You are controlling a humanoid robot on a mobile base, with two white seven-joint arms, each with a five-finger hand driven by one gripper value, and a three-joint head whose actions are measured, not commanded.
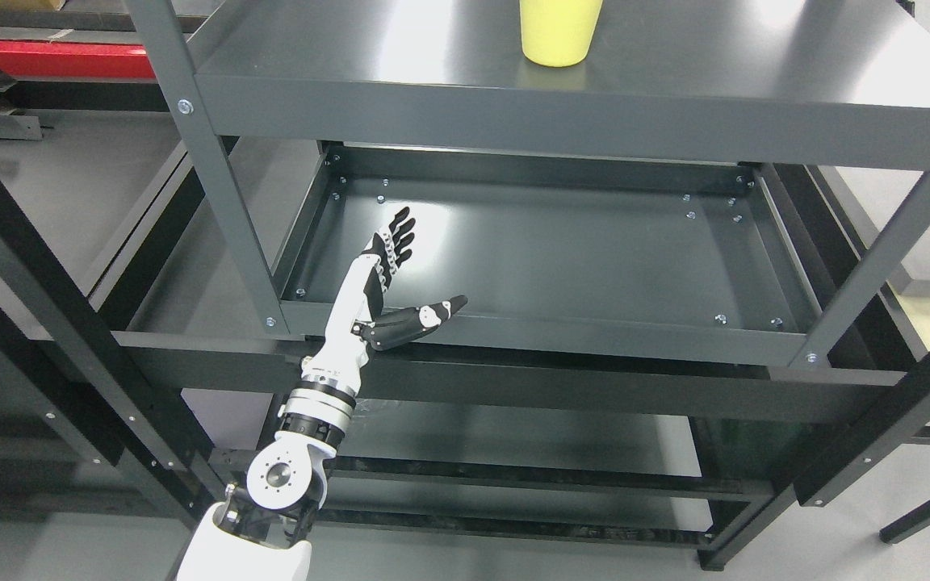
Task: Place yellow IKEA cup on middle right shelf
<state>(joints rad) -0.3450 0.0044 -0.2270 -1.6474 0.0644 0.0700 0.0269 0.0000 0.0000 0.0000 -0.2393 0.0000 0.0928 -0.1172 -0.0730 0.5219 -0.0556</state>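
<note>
The yellow cup (559, 32) is seen standing upright on the upper shelf (675, 73) of a dark grey metal rack, close to the top edge of the view, so that its rim is cut off. A faint yellow reflection is cast on the shelf surface just in front of it. Nothing is touching the cup.

Below that shelf, a lower tray-like shelf (578, 258) with raised edges and small bolts in its corners is shown bare. The rack is carried by angled uprights (215, 169) at the corners, and a dark crossbar (594, 387) runs along its front below the tray.

The left hand (394, 282) is held over the front left part of the lower tray, well apart from the cup. Its fingers (396, 238) are stretched out straight and kept together, with the thumb (425, 316) spread out to the right; nothing is held in it. The white and black forearm (328, 387) is brought in from the lower left.

A red bar (45, 60) is visible at the upper left, behind the rack.
</note>
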